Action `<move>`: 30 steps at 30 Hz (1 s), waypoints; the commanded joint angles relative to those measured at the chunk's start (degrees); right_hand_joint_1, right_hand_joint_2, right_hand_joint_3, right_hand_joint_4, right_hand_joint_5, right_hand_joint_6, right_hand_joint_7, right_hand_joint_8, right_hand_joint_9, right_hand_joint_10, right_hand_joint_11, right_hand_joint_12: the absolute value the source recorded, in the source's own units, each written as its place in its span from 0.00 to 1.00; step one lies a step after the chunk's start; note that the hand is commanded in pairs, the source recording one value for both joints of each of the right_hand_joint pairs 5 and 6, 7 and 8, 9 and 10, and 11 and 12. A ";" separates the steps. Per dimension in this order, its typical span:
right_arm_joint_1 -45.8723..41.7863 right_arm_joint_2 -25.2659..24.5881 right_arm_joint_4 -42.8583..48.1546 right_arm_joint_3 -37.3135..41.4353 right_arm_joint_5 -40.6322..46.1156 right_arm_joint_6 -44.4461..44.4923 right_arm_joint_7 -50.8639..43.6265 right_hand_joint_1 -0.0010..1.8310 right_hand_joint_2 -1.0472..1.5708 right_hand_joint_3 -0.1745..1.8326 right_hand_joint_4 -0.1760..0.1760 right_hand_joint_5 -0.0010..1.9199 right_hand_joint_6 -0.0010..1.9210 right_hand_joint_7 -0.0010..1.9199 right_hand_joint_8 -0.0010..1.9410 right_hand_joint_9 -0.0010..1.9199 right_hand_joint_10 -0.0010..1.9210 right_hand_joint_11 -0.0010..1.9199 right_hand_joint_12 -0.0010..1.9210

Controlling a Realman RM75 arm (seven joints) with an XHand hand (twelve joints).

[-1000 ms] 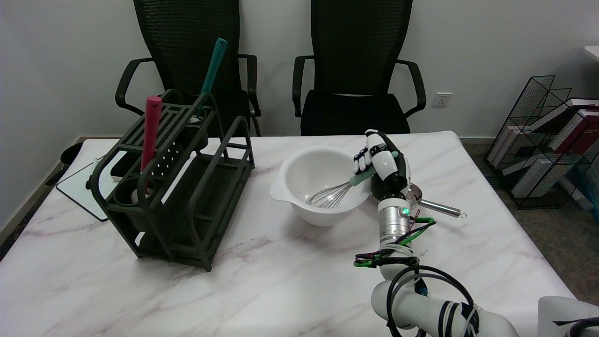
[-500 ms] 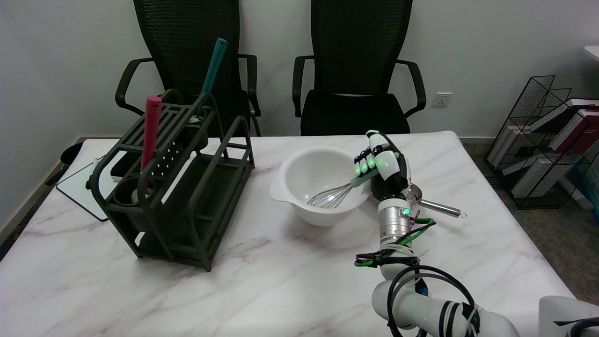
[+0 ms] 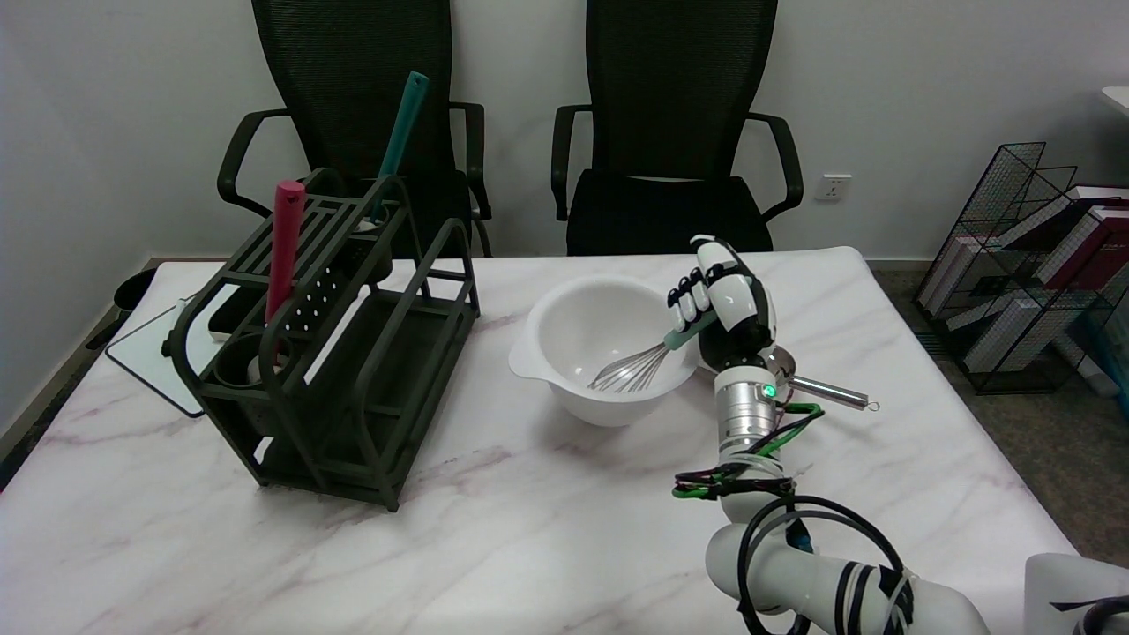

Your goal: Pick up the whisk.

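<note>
Right arm [image 3: 820,586] reaching in from the lower right, forearm rising almost upright, silver wrist [image 3: 743,413] with a green light, black-and-white right hand [image 3: 725,304] above it, fingers [image 3: 690,297] curled closed around a handle

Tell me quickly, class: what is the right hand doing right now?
Right hand: closed around the whisk handle, its wires inside the white bowl.

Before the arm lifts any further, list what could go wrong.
1. The right hand grips only the whisk by its handle end; the whisk could pivot or slip.
2. Its wires sit inside the white bowl; they may catch the rim and drag or tip it.
</note>
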 commanded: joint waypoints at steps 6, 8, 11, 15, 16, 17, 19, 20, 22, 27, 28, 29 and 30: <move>-0.64 3.71 -5.26 -0.26 -2.72 -0.07 8.86 0.46 0.89 0.56 0.50 1.00 1.00 1.00 0.99 1.00 1.00 0.91 0.91; -0.77 4.07 -5.63 -0.26 -2.77 -0.07 9.78 0.46 0.89 0.56 0.50 1.00 1.00 1.00 0.99 1.00 1.00 0.92 0.92; -0.92 4.63 -6.11 -0.26 -3.41 -0.07 11.66 0.46 0.89 0.57 0.50 1.00 1.00 1.00 0.99 1.00 1.00 0.92 0.92; -0.92 5.35 -6.67 -0.26 -3.76 -0.07 14.33 0.46 0.90 0.57 0.50 1.00 1.00 1.00 0.99 1.00 1.00 0.92 0.92; -0.92 5.40 -6.71 -0.26 -3.92 -0.07 14.74 0.46 0.90 0.57 0.50 1.00 1.00 1.00 0.99 1.00 1.00 0.92 0.92; -0.92 5.40 -6.71 -0.26 -3.97 -0.07 14.91 0.46 0.90 0.57 0.50 1.00 1.00 1.00 0.99 1.00 1.00 0.92 0.92; -0.96 5.40 -6.79 -0.26 -3.97 -0.19 14.91 0.46 0.90 0.57 0.50 1.00 1.00 1.00 0.99 1.00 1.00 0.92 0.92; -1.00 5.40 -6.79 -0.26 -3.97 -0.31 14.91 0.46 0.90 0.57 0.50 1.00 1.00 1.00 0.99 1.00 1.00 0.92 0.92; -1.12 5.40 -6.79 -0.26 -3.97 -0.86 14.91 0.46 0.89 0.58 0.50 1.00 1.00 1.00 0.99 1.00 1.00 0.92 0.92; -1.13 5.63 -6.79 -0.21 -4.05 -1.58 14.91 0.46 0.67 0.62 0.50 1.00 1.00 1.00 0.99 1.00 1.00 0.92 0.92; -1.09 5.75 -6.79 -0.26 -4.05 -1.93 14.91 0.45 0.61 0.59 0.50 1.00 1.00 1.00 0.99 1.00 1.00 0.92 0.92; -1.08 5.80 -6.79 -0.26 -4.08 -2.19 14.91 0.44 0.55 0.54 0.50 1.00 1.00 1.00 0.99 1.00 1.00 0.92 0.92; -1.08 5.83 -6.79 -0.26 -4.32 -2.46 14.91 0.42 0.48 0.41 0.50 1.00 1.00 1.00 0.99 1.00 1.00 0.92 0.92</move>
